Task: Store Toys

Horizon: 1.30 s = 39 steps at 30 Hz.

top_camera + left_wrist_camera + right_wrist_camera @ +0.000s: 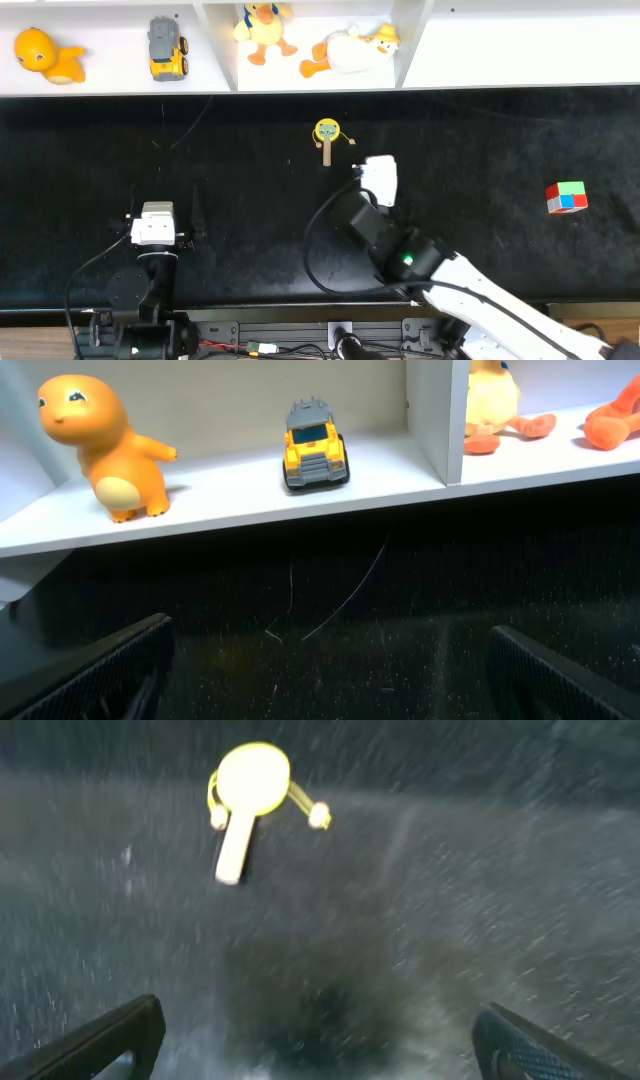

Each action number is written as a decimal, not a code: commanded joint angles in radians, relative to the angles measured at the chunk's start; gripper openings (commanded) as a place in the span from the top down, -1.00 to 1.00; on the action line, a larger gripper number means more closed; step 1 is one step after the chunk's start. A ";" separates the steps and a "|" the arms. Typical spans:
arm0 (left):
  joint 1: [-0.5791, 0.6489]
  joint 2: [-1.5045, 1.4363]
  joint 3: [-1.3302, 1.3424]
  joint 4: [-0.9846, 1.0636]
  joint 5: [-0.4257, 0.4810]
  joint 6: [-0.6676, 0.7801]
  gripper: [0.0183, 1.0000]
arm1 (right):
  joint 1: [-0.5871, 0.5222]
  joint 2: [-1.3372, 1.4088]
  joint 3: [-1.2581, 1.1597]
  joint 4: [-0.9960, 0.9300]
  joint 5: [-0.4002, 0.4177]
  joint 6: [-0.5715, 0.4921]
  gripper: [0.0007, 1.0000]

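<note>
A small yellow rattle drum (327,134) with a pale handle and two bead strings lies on the black mat (480,150), near the middle. My right gripper (378,176) hovers just to its right and nearer me; in its wrist view the rattle drum (248,798) lies ahead of the open fingers (110,1040), nothing between them. My left gripper (158,222) rests open at the left, facing the shelf (230,490). A multicoloured cube (566,197) sits at the far right. On the shelf stand an orange figure (48,55), a yellow truck (166,49) and two plush ducks (266,27) (350,50).
The white shelf (500,60) runs along the mat's far edge, split by upright dividers; its right compartment holds nothing visible. The orange figure (100,445) and truck (315,445) share the left compartment. Cables lie near the arm bases at the front edge.
</note>
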State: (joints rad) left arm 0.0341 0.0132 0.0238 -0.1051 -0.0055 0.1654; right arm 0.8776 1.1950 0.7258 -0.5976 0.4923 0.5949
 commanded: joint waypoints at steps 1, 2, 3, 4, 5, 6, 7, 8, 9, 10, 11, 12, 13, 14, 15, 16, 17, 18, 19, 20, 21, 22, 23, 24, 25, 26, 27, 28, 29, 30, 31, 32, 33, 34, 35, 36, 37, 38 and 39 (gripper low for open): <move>0.000 -0.011 -0.007 0.003 -0.012 0.018 -1.00 | -0.002 0.119 0.142 -0.103 -0.076 0.008 -0.99; 0.000 -0.011 -0.007 0.003 -0.012 0.018 -1.00 | -0.002 0.148 0.182 -0.150 -0.063 0.008 -0.99; 0.000 -0.011 -0.007 0.003 -0.012 0.018 -1.00 | -0.002 0.180 0.231 -0.203 -0.056 0.012 -0.99; 0.000 -0.011 -0.007 0.003 -0.012 0.018 -0.99 | -0.004 0.212 0.278 -0.243 -0.051 0.011 -0.99; 0.000 -0.011 -0.007 0.003 -0.012 0.018 -1.00 | -0.009 0.242 0.321 -0.272 -0.040 0.011 -0.99; 0.000 -0.011 -0.007 0.003 -0.012 0.018 -1.00 | -0.015 0.269 0.358 -0.295 -0.027 0.011 -0.99; 0.000 -0.011 -0.007 0.003 -0.011 0.018 -1.00 | -0.022 0.292 0.388 -0.313 -0.014 0.011 -0.99; 0.000 -0.011 -0.007 0.003 -0.012 0.018 -1.00 | -0.032 0.316 0.417 -0.322 -0.005 0.011 -0.99; 0.000 -0.011 -0.007 0.003 -0.012 0.018 -1.00 | -0.042 0.335 0.438 -0.322 -0.005 0.012 -0.99; 0.000 -0.011 -0.007 0.003 -0.012 0.018 -1.00 | -0.053 0.354 0.457 -0.319 -0.012 0.013 -0.99; 0.000 -0.011 -0.007 0.003 -0.011 0.018 -1.00 | -0.064 0.371 0.472 -0.315 -0.024 0.017 -0.99; 0.000 -0.011 -0.007 0.003 -0.012 0.018 -1.00 | -0.076 0.390 0.485 -0.312 -0.030 0.035 -0.99; 0.000 -0.011 -0.007 0.003 -0.012 0.018 -1.00 | -0.089 0.409 0.497 -0.311 -0.031 0.056 -0.99; 0.000 -0.011 -0.007 0.003 -0.012 0.018 -1.00 | -0.099 0.424 0.505 -0.310 -0.031 0.077 -0.99; 0.000 -0.011 -0.007 0.003 -0.011 0.018 -0.99 | -0.111 0.441 0.513 -0.303 -0.031 0.096 -0.99; 0.000 -0.011 -0.007 0.003 -0.012 0.018 -1.00 | -0.122 0.458 0.520 -0.288 -0.032 0.103 -1.00; 0.000 -0.011 -0.007 0.003 -0.012 0.018 -1.00 | -0.129 0.471 0.524 -0.267 -0.034 0.105 -0.99; 0.000 -0.011 -0.007 0.003 -0.012 0.018 -1.00 | -0.135 0.485 0.528 -0.238 -0.037 0.104 -0.99; 0.000 -0.011 -0.007 0.003 -0.011 0.018 -1.00 | -0.139 0.497 0.529 -0.206 -0.040 0.100 -0.99; 0.000 -0.011 -0.007 0.003 -0.012 0.018 -1.00 | -0.142 0.506 0.529 -0.180 -0.040 0.100 -0.99; 0.000 -0.011 -0.007 0.003 -0.012 0.018 -0.99 | -0.146 0.518 0.528 -0.151 -0.049 0.100 -0.99; 0.000 -0.011 -0.007 0.003 -0.012 0.018 -1.00 | -0.148 0.528 0.528 -0.129 -0.058 0.100 -0.99; 0.000 -0.011 -0.007 0.003 -0.012 0.018 -1.00 | -0.151 0.540 0.528 -0.108 -0.067 0.100 -0.99; 0.000 -0.011 -0.007 0.003 -0.012 0.018 -1.00 | -0.154 0.552 0.528 -0.091 -0.079 0.100 -0.99; 0.000 -0.011 -0.007 0.003 -0.012 0.018 -1.00 | -0.154 0.565 0.528 -0.073 -0.087 0.097 -0.99; 0.000 -0.011 -0.007 0.003 -0.012 0.018 -1.00 | -0.154 0.577 0.528 -0.056 -0.099 0.093 -0.99; 0.000 -0.011 -0.007 0.003 -0.012 0.018 -1.00 | -0.154 0.589 0.529 -0.038 -0.116 0.079 -0.99; 0.000 -0.011 -0.007 0.003 -0.012 0.018 -1.00 | -0.154 0.601 0.529 -0.019 -0.146 0.057 -0.99; 0.000 -0.011 -0.007 0.003 -0.012 0.018 -1.00 | -0.154 0.611 0.529 -0.009 -0.170 0.035 -0.99; 0.000 -0.011 -0.007 0.003 -0.012 0.018 -1.00 | -0.154 0.620 0.529 -0.005 -0.186 0.025 -0.99; 0.000 -0.011 -0.007 0.003 -0.012 0.018 -1.00 | -0.155 0.630 0.529 -0.005 -0.189 0.026 -0.99; 0.000 -0.011 -0.007 0.003 -0.012 0.018 -1.00 | -0.154 0.638 0.529 -0.008 -0.190 0.026 -1.00; 0.000 -0.011 -0.007 0.003 -0.012 0.018 -1.00 | -0.154 0.645 0.529 -0.010 -0.195 0.026 -1.00; 0.000 -0.011 -0.007 0.003 -0.012 0.018 -1.00 | -0.155 0.652 0.529 -0.013 -0.204 0.024 -0.99; 0.000 -0.011 -0.007 0.003 -0.011 0.018 -1.00 | -0.156 0.660 0.529 -0.016 -0.211 0.017 -0.99; 0.000 -0.011 -0.007 0.003 -0.011 0.018 -1.00 | -0.158 0.664 0.529 -0.019 -0.217 0.018 -0.99; 0.000 -0.011 -0.007 0.003 -0.011 0.018 -1.00 | -0.158 0.670 0.529 -0.020 -0.226 0.017 -0.99; 0.000 -0.011 -0.007 0.003 -0.012 0.018 -1.00 | -0.158 0.675 0.530 -0.021 -0.233 0.017 -0.99; 0.000 -0.011 -0.007 0.003 -0.012 0.018 -1.00 | -0.158 0.680 0.532 -0.021 -0.237 0.018 -0.99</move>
State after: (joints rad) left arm 0.0341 0.0132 0.0238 -0.1051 -0.0051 0.1654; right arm 0.7261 1.8584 1.2251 -0.6216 0.2886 0.6243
